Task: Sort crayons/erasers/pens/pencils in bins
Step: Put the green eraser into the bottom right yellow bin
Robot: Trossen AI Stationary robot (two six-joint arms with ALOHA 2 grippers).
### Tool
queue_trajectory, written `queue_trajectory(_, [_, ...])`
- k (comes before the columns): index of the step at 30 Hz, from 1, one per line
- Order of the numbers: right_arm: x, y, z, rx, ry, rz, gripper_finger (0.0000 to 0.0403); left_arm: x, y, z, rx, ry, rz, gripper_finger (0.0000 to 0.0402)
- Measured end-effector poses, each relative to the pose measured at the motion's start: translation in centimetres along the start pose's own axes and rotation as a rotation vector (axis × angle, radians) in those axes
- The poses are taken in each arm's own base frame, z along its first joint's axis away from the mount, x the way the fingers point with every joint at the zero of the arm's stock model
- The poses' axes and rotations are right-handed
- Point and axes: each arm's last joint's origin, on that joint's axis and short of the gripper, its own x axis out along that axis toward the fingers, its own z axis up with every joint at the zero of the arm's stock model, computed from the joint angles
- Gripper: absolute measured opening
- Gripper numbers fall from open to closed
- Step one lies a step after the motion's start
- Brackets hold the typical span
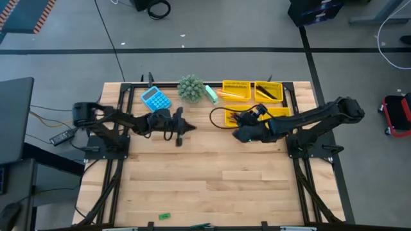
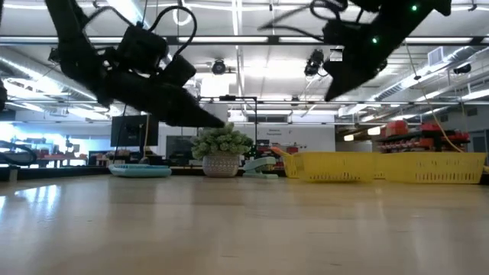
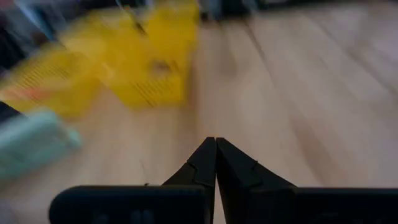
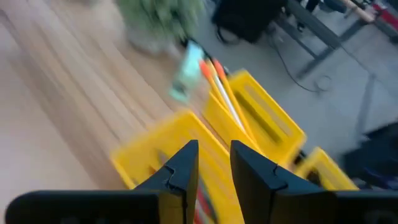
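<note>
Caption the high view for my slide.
Right gripper hovers over bright yellow plastic bins; shut left gripper hangs above bare wooden table.

I'm looking down on a pale wooden plank table [image 1: 212, 173] framed by black rails. Along its far edge sit a flat blue calculator [image 1: 156, 99], a small round green potted plant [image 1: 191, 88], a pale green oblong object [image 1: 211, 94] just beside the plant, and the bright yellow low-sided plastic bins [image 1: 236, 90] — clustered toward the far right corner. A tiny green eraser block [image 1: 164, 217] lies alone near the near edge.
</note>
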Motion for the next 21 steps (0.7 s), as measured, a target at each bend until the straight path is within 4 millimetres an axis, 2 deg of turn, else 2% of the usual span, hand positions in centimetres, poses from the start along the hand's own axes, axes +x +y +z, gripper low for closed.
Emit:
queue_trajectory(5, [0.3,1.3,0.9,0.118,-0.123,0.105,0.0099,-2.2,-1.9,1.7,-0.047,0.285,-0.098,0.0027])
queue_trajectory(10, [0.4,2.6,1.4,0.032,-0.185,0.375,0.0099,-4.2,-4.6,5.7,-0.108,0.554,-0.224,0.0036])
queue_trajectory(14, [0.0,3.2,1.7,-0.015,-0.201,0.577,0.0099,-5.7,-7.5,9.5,-0.066,0.707,-0.334,0.0038])
queue_trajectory(18, [-0.3,3.7,1.5,-0.071,-0.18,0.782,0.0099,-6.8,-10.4,12.0,-0.089,0.727,-0.402,0.0029])
queue_trajectory(21, [-0.4,3.7,1.4,-0.084,-0.173,0.819,0.0099,-7.3,-12.5,12.8,-0.161,0.709,-0.407,0.0024])
